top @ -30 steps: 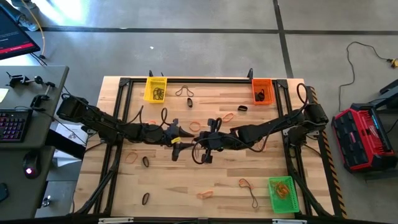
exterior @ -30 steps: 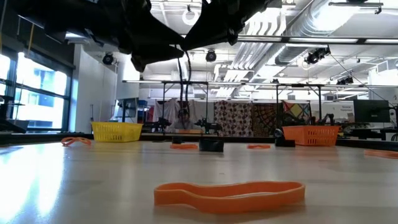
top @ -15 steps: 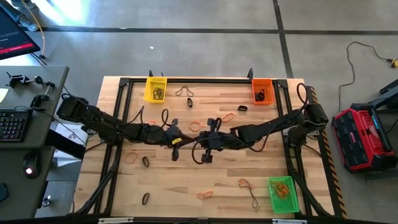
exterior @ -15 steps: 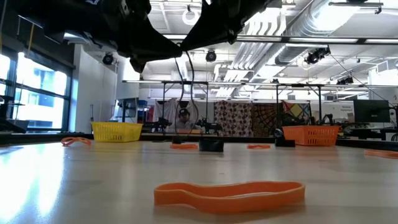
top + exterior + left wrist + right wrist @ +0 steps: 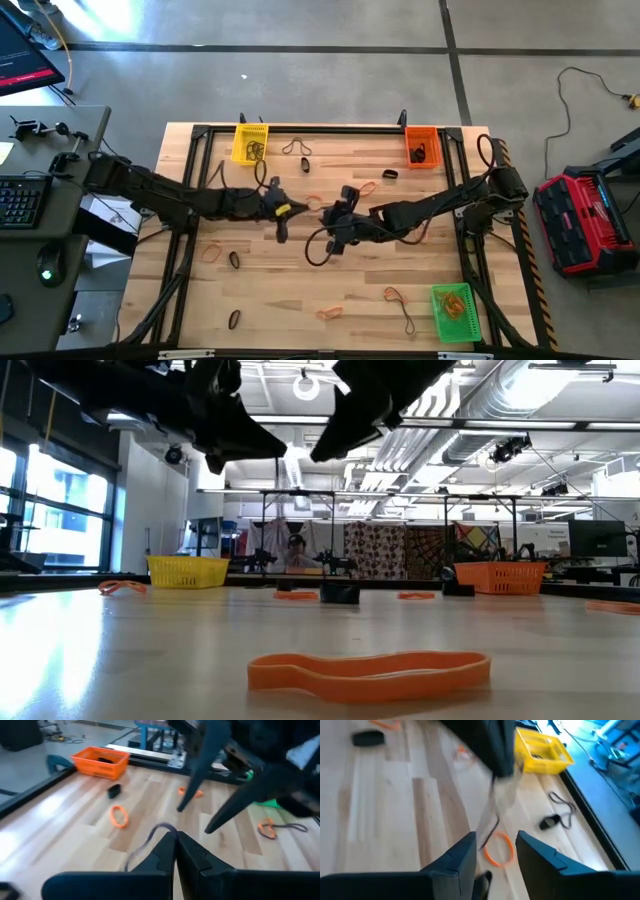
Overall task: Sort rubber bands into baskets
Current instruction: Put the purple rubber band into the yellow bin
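Note:
My left gripper [image 5: 280, 222] is over the middle of the table and shut on a thin rubber band [image 5: 150, 842], which is blurred; its colour is unclear. My right gripper [image 5: 338, 222] is just to its right, open and empty; its fingers stand apart in its wrist view [image 5: 495, 837]. The yellow basket [image 5: 250, 142] is at the far left, the orange basket [image 5: 421, 146] at the far right and the green basket [image 5: 453, 312] at the near right. Loose orange bands [image 5: 310, 202] and black bands [image 5: 233, 260] lie flat on the table. My left gripper pinches the band's upper end [image 5: 165, 827] between its two shut fingertips. The fingers come from the table's left, slanting down. In the right wrist view the band hangs slack below them [image 5: 492, 815], clear of the table.
An orange band [image 5: 370, 670] lies near the front edge and others are near the green basket [image 5: 393, 294]. A black band [image 5: 297, 147] lies between the far baskets. A black frame [image 5: 330, 128] runs along the table's edges. A red and black case [image 5: 578, 222] sits on the floor to the right.
The two grippers, close together a second ago, have drawn apart. My left gripper has gone toward the table's far edge and my right gripper slightly toward the right edge. The thin loop that hung between them in the low view no longer shows there.

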Motion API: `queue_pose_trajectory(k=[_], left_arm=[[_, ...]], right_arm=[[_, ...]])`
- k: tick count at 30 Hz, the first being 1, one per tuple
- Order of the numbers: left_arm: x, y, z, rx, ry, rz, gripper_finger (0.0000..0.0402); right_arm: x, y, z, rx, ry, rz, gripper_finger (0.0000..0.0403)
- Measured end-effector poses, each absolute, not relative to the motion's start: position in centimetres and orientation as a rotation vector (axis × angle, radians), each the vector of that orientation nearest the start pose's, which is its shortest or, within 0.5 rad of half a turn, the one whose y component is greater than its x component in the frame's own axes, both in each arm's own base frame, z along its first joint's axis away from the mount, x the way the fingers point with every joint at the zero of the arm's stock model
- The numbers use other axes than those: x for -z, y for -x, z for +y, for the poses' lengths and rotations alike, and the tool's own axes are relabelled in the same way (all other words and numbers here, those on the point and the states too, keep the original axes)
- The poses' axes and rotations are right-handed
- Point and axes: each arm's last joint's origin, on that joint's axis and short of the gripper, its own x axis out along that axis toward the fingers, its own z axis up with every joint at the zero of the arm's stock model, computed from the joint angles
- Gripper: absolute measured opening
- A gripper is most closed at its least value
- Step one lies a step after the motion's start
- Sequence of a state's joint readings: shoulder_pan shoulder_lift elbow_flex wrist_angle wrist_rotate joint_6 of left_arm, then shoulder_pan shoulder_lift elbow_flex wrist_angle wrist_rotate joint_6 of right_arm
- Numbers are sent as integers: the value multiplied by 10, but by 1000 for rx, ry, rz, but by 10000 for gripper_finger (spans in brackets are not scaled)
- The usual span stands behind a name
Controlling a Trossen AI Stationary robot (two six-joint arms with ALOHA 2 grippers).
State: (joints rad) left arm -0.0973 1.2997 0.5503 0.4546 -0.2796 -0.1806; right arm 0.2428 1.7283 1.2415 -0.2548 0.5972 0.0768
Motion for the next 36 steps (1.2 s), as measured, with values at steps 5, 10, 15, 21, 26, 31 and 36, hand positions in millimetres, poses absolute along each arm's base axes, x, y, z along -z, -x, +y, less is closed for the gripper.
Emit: queue_pose_trajectory(k=[5,10,15,21,26,31,36], left_arm=[[-225,-240,3,-318,121,287,1],[-238,-217,24,-461,113,307,0],[-243,-197,50,-608,126,336,0],[-244,-181,81,-721,134,358,0],[-247,-171,112,-810,116,390,0],[-245,-157,140,-867,161,400,0],[-237,-145,161,-926,186,441,0]], right_arm=[[-237,-363,72,394,202,707,107],[-236,-362,72,400,187,710,54],[-236,-362,72,403,189,712,5],[-236,-363,67,422,187,711,9],[-236,-364,63,429,180,714,3],[-236,-364,60,423,173,718,1],[-236,-364,61,420,172,719,0]])
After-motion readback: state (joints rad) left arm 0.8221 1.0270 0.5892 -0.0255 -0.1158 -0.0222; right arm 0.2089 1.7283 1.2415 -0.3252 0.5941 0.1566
